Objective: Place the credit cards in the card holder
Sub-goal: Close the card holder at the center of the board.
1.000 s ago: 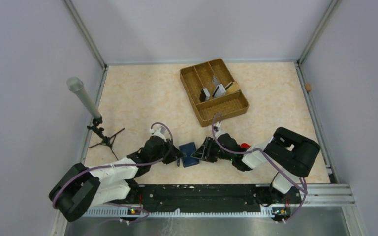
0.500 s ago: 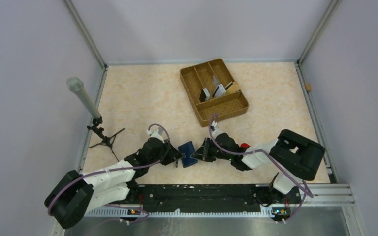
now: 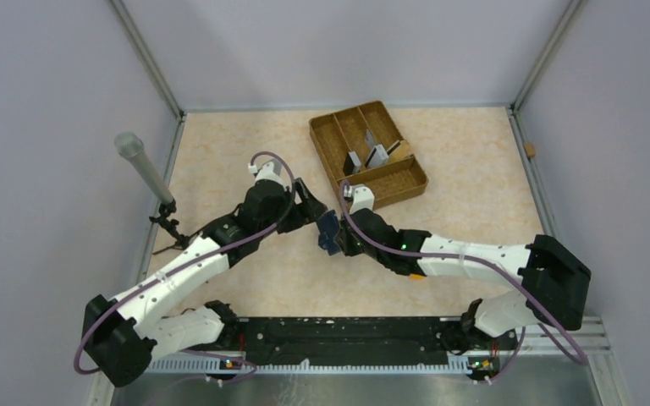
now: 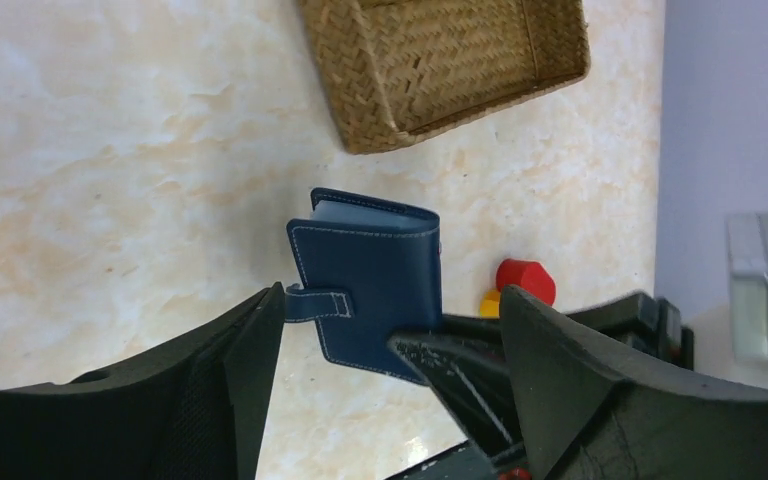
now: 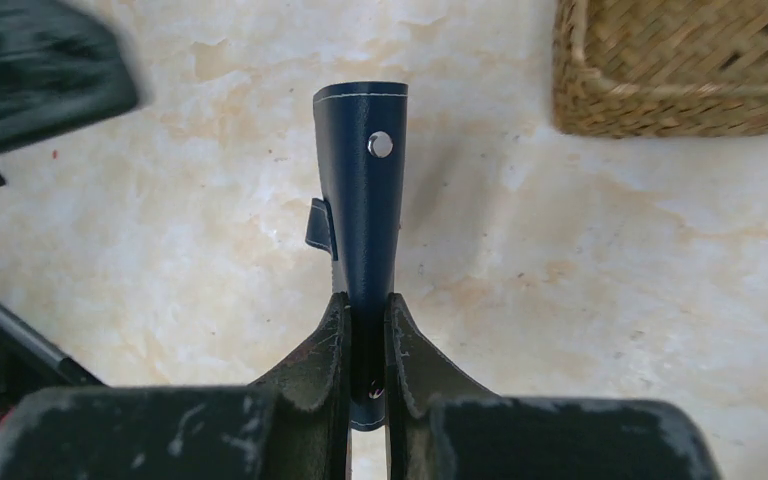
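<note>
Right tool (image 5: 365, 312) clamped shut on closed dark navy-blue folding card holder (image 5: 364, 210), left tool (image 4: 392, 335) spread wide facing it, gripping nothing, brown woven tray (image 4: 440, 60) beyond both tips

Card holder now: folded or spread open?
Folded shut: the card holder, covers together, is pinched in the right end effector. Its snap tab hangs loose and the bare stud shows, so it is unfastened.

Marbled table (image 3: 245, 144): woven tray (image 3: 385, 179), microphone tripod (image 3: 178, 238), red piece (image 4: 525, 278).
</note>
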`<action>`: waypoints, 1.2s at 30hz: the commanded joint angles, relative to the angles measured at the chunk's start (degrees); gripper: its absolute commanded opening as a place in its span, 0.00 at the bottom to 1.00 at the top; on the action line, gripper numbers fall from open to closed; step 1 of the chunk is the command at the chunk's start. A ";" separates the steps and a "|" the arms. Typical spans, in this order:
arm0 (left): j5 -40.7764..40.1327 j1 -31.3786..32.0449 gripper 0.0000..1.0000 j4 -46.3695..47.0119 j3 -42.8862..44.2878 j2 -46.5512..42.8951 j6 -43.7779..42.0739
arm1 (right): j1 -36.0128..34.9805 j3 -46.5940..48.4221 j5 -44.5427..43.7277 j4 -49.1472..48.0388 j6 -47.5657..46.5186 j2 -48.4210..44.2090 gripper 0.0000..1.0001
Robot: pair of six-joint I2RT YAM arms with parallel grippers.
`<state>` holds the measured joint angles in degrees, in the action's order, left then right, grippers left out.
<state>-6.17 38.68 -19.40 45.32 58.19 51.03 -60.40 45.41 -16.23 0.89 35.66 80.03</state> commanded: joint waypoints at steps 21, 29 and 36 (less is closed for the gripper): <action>13.91 0.09 0.88 18.72 -2.87 11.63 9.48 | -12.82 11.93 -25.92 8.38 -12.98 2.16 0.00; 14.50 0.43 0.62 17.88 -2.44 14.23 9.52 | -16.20 19.27 -36.30 15.14 -13.89 10.63 0.00; 14.03 0.44 0.28 18.32 -3.35 14.72 9.58 | -18.92 24.27 -43.41 20.77 -12.64 15.98 0.00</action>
<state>6.57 38.59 -4.25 42.44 72.64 60.34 -77.08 64.40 -54.22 20.67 22.31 94.17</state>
